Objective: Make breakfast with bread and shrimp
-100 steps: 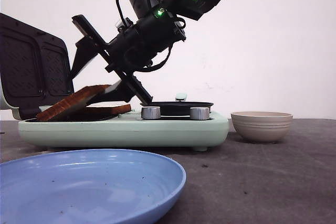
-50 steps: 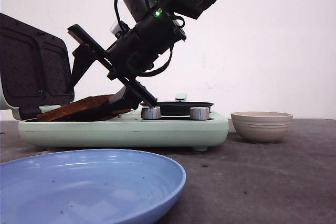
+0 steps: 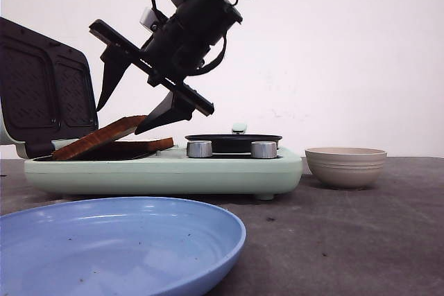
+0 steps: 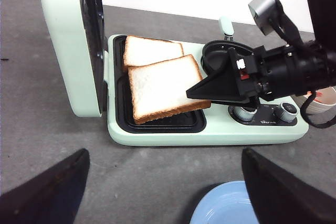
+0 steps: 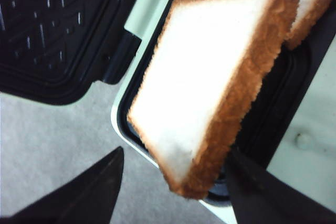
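Two slices of bread lie in the left tray of the mint-green sandwich maker point(image 3: 166, 171). One slice point(image 3: 149, 145) point(image 4: 152, 51) lies flat. The other slice point(image 3: 97, 138) point(image 4: 163, 85) point(image 5: 210, 77) leans tilted across it. My right gripper point(image 3: 123, 117) point(image 5: 175, 151) hangs open just above the tilted slice, its fingers either side of the slice's raised corner and not closed on it. My left gripper point(image 4: 163, 153) is open, high over the table in front of the machine, with nothing between its fingers. The shrimp is partly in view in the beige bowl.
The machine's dark lid point(image 3: 41, 88) stands open at the left. A small black pan point(image 3: 232, 140) and two knobs point(image 3: 199, 149) sit on its right half. A blue plate point(image 3: 118, 240) point(image 4: 231, 208) lies in front, and a beige ribbed bowl point(image 3: 345, 166) stands to the right.
Half a second ago my right gripper was low on the bread with the top slice pressed flatter. It has since risen, open, and the slice rests tilted again.
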Available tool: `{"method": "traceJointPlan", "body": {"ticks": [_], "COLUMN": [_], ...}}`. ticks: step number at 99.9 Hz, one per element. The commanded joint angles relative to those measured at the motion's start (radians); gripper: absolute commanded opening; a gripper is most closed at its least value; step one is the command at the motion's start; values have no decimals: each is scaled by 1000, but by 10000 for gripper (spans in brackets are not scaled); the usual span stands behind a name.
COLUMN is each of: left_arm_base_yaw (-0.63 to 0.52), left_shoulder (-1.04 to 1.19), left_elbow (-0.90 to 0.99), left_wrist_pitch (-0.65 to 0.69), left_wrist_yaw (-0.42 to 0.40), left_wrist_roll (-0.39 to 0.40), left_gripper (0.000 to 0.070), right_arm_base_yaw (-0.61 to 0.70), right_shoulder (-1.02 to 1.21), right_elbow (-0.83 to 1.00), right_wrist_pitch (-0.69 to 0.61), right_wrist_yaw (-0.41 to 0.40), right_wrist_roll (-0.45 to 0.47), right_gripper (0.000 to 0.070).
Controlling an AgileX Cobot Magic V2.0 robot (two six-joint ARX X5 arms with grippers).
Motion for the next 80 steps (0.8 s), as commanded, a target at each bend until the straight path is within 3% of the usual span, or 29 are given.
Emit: {"method": "traceJointPlan", "body": {"ticks": [1, 63, 80], "left_arm_base_yaw": [-1, -1, -1], "left_shoulder": [-1, -1, -1], "left_elbow": [4, 4, 4], "left_wrist_pitch": [14, 12, 9], "left_wrist_yaw": [-6, -6, -6], "left_wrist_roll": [10, 13, 32], "left_gripper": [511, 511, 511], "right_arm_base_yaw": [12, 16, -11], "right_shoulder": [22, -5, -76], "right_elbow": [33, 37, 37], "right_wrist_pitch": [-27, -115, -173], "right_wrist_yaw": [7, 55, 141], "right_wrist_roll": [-48, -157, -227], "right_gripper": [372, 371, 371]}}
